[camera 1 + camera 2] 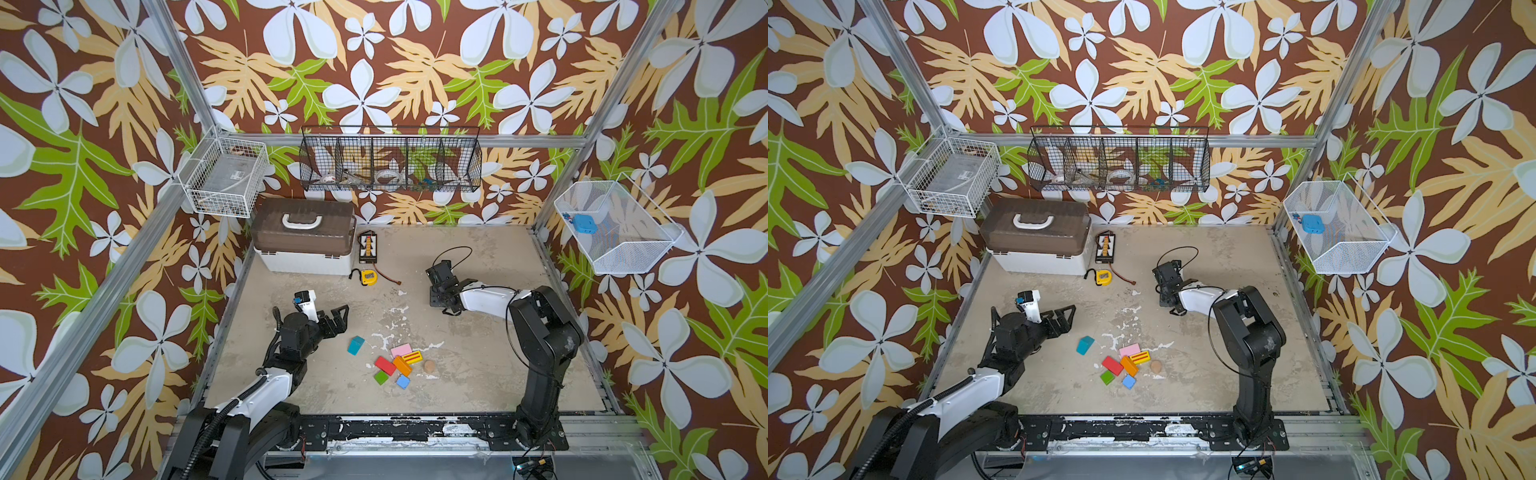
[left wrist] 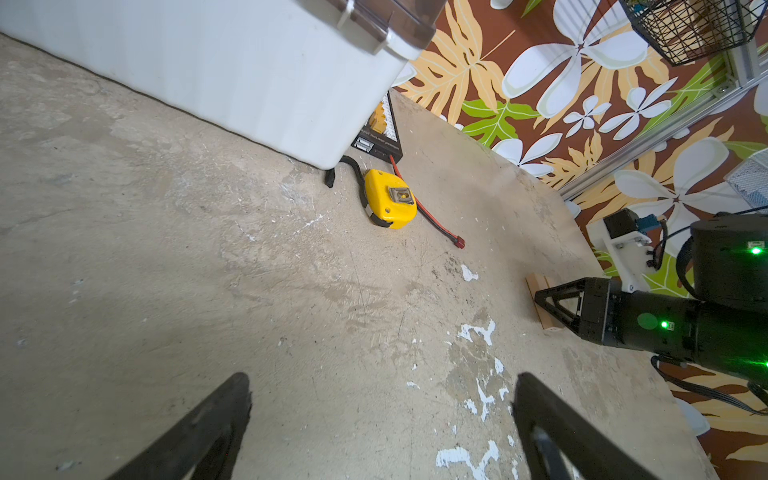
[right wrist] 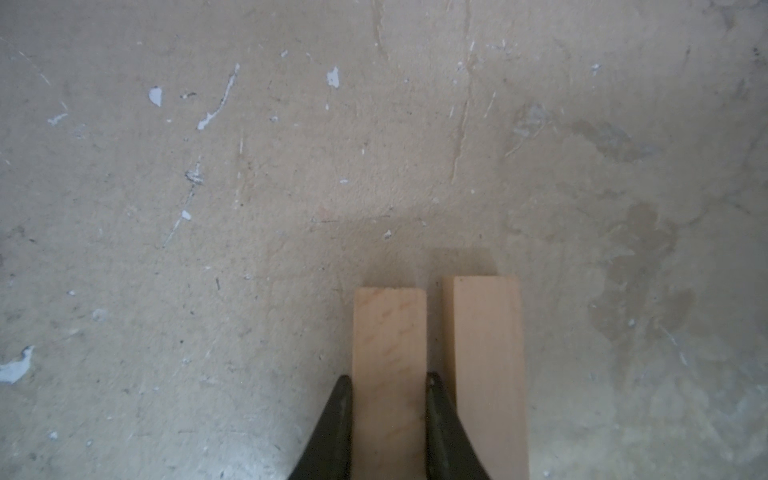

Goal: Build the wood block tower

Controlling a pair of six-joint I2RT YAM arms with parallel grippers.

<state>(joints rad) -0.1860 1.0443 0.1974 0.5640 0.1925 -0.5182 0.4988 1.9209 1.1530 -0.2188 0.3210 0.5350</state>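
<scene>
Loose wood blocks lie at front centre in both top views: teal [image 1: 355, 345], pink [image 1: 401, 350], yellow [image 1: 412, 357], red [image 1: 385, 365], orange [image 1: 402, 365], green [image 1: 380, 377], blue [image 1: 402, 381] and a plain disc [image 1: 429, 366]. No stacked tower is in view. My right gripper [image 3: 388, 378] points down at mid-right [image 1: 436, 300], shut on a plain wood plank [image 3: 388, 332]. A second plank [image 3: 484, 332] lies right beside it on the floor. My left gripper [image 2: 382, 386] [image 1: 341, 318] is open and empty, left of the teal block.
A white box with a brown lid [image 1: 305, 237] stands at the back left. To the right of it are a yellow tape measure [image 1: 368, 277], a black board [image 1: 368, 248] and a red wire [image 2: 436, 224]. Wire baskets hang on the walls.
</scene>
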